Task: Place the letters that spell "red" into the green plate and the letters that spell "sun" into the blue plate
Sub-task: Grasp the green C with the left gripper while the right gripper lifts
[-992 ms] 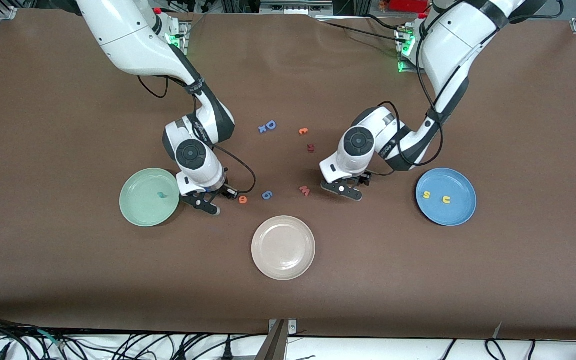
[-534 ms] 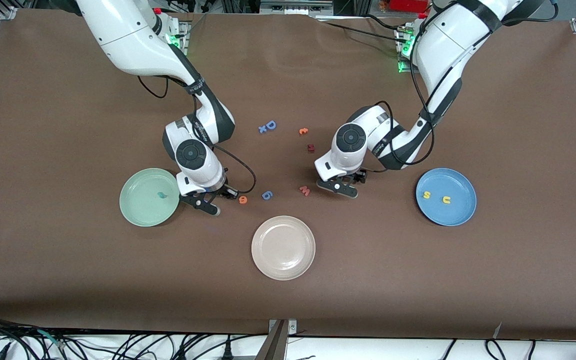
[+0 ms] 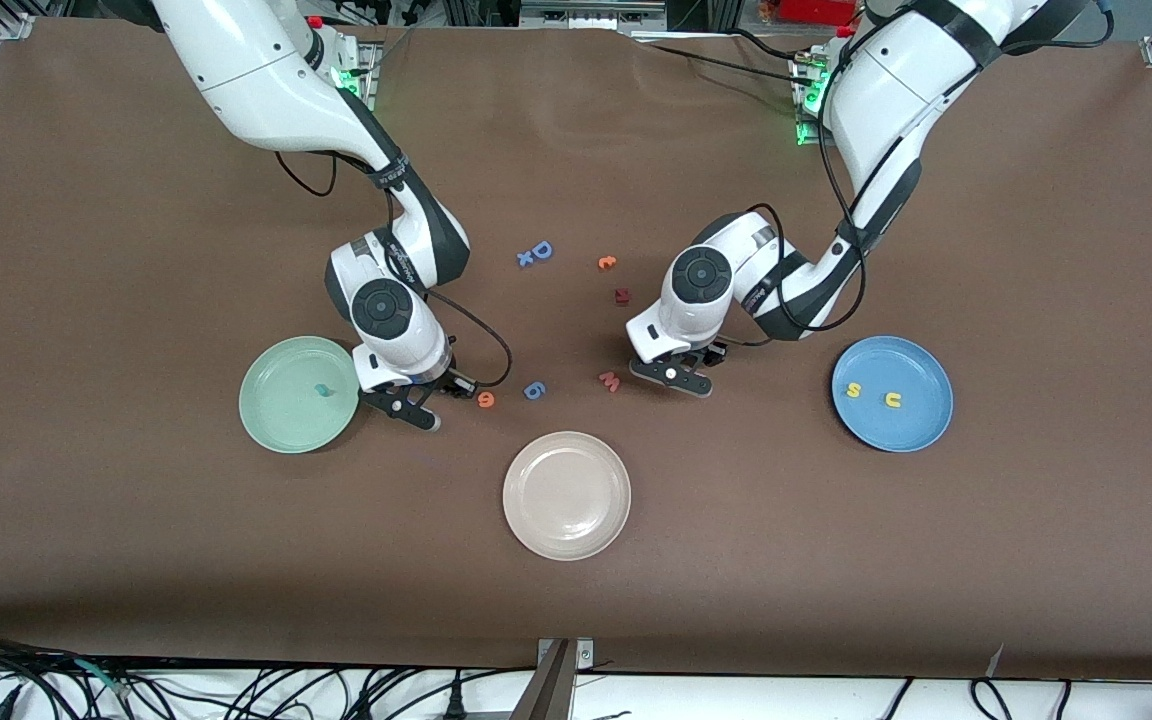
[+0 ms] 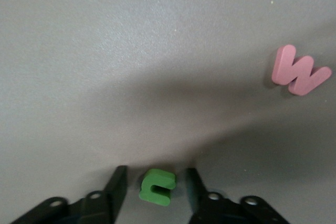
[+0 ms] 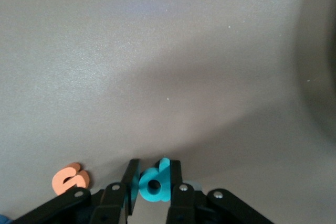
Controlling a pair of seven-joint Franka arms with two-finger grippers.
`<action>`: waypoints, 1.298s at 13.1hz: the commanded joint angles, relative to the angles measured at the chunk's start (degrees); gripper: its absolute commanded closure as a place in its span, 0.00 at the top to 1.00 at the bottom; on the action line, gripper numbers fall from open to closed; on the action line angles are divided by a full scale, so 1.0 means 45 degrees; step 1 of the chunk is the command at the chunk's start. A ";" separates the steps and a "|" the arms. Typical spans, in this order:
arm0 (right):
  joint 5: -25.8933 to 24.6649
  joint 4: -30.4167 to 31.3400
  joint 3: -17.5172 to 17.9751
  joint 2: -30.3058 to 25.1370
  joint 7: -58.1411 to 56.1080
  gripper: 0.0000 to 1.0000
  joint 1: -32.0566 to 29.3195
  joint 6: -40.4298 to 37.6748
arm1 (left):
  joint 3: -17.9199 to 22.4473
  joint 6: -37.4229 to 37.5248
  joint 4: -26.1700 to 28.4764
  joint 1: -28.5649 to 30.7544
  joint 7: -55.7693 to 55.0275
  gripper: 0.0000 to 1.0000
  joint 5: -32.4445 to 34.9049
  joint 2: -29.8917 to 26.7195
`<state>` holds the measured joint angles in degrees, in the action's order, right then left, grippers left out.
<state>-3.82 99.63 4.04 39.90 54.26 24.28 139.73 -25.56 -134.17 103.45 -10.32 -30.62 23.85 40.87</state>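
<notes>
The beige-white plate [image 3: 526, 520] lies nearest the front camera, one of three round plates, and it holds nothing. Farther from the camera than that plate and toward the right arm's end lies the green plate [image 3: 281, 425], with one letter in it, a teal "r" [image 3: 321, 390]. At about the same depth toward the left arm's end lies the blue plate [image 3: 911, 430], carrying two yellow letters, an "s" [image 3: 853, 391] and a "u" [image 3: 893, 400]. Between the green plate and the beige-white plate's line the right gripper [image 5: 153, 169] is down at the table, its two fingers pressed onto a teal "d" [image 5: 155, 184] from both sides. An orange "e" [image 3: 485, 400] lies on the cloth just beside that gripper. Next along, straight up the view from the beige-white plate, lie a blue "6" [image 3: 533, 390] and a pink "w" [image 3: 609, 381], one of each. Near the "w", toward the left arm's end, the left gripper [image 4: 156, 174] is down low, its two fingers straddling a green "n" [image 4: 156, 186] with a sliver of cloth showing on each side, so the fingers stand apart and do not yet grip it. Farthest from the beige-white plate are four loose pieces: a dark red one [image 3: 622, 296], a small orange one [image 3: 607, 263], a blue capital "D" [image 3: 542, 250] and a blue "x" [image 3: 525, 259] touching it.
</notes>
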 commanded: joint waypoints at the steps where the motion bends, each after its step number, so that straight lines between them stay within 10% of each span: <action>1: 0.0145 -0.0322 0.0058 0.0215 -0.0006 0.19 -0.0064 -0.0267 | 0.0016 0.0051 0.0038 0.0126 -0.0285 0.11 0.0226 -0.0020; 8: 0.0145 -0.2100 0.0039 0.0118 -0.1096 0.19 -0.0513 -0.3292 | -0.0140 0.2099 -0.0390 0.0456 0.0005 0.09 -0.0318 -0.1209; 17: 0.0106 -0.2511 -0.0602 -0.1094 -0.6759 0.19 -0.2369 -0.6167 | -0.0140 0.4192 -0.0860 0.4612 0.8982 0.10 -0.0497 -0.1700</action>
<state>-3.82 87.97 2.63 35.92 28.12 14.01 113.52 -25.43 -115.85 99.10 6.27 1.78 22.60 33.61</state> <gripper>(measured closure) 0.722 0.722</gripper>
